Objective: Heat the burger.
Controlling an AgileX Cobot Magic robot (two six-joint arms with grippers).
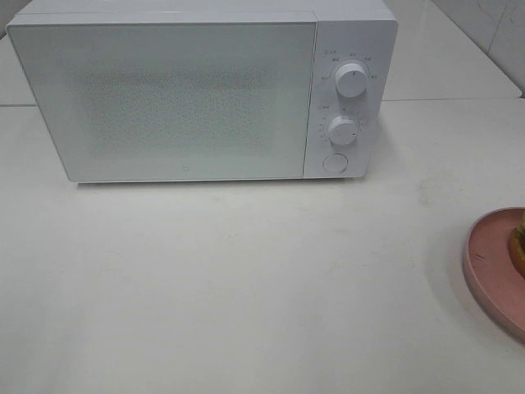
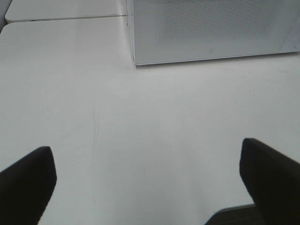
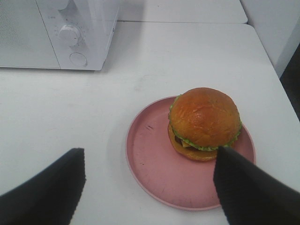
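Note:
The burger (image 3: 205,122) with its golden-brown bun, green lettuce and cheese sits on a round pink plate (image 3: 154,164); in the exterior high view only a sliver of the burger (image 1: 518,242) and the plate's (image 1: 492,263) left part show at the right edge. The white microwave (image 1: 205,90) stands at the back with its door closed. My right gripper (image 3: 150,187) is open, hovering above the near side of the plate, fingers apart from the burger. My left gripper (image 2: 147,183) is open and empty over bare table, in front of the microwave (image 2: 211,33). Neither gripper shows in the exterior high view.
The microwave has two knobs (image 1: 351,78) (image 1: 342,130) and a round door button (image 1: 334,162) on its right panel. The white table (image 1: 246,279) has a seam behind the microwave. Its front edge shows in the left wrist view (image 2: 234,208).

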